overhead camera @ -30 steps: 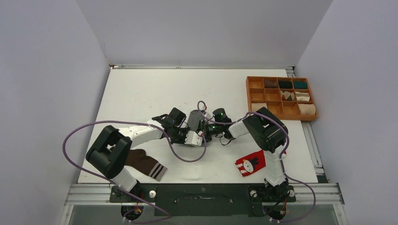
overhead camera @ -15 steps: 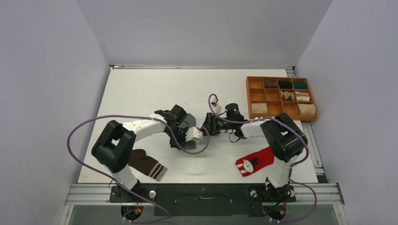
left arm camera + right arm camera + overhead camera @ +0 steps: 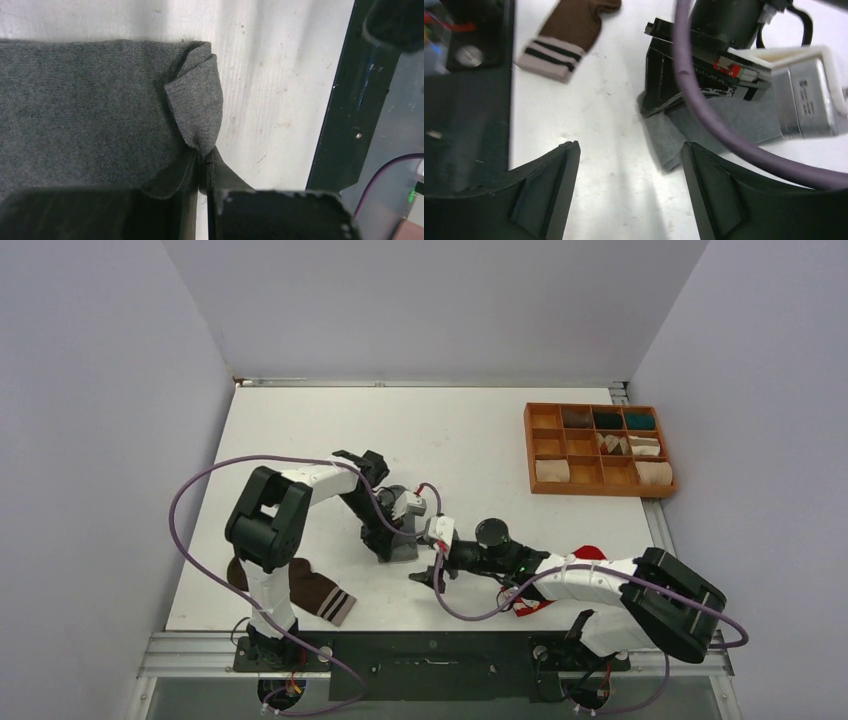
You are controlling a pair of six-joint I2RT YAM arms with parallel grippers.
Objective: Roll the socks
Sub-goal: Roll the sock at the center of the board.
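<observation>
Left end effector is pinched shut on a folded-up corner of the grey sock, fingertips pressed together with the fabric flap standing up between them. The rest of that sock lies flat on the counter, about mid-counter and a bit toward the near edge, under the left wrist. Right end effector is spread wide, holding nothing, aimed at bare counter just beside the grey sock's near edge; its two fingers are apart from the fabric. In the top view it sits just near-side and right of the left one, the arm stretched low along the near edge. Brown sock with the pale striped cuff lies flat by the near-left corner, its middle hidden under the left arm. Red sock is by the near edge toward the right, mostly covered by the right arm, only bits showing. Wooden tray sits at the right edge toward the far side, with rolled bundles in some compartments.
</observation>
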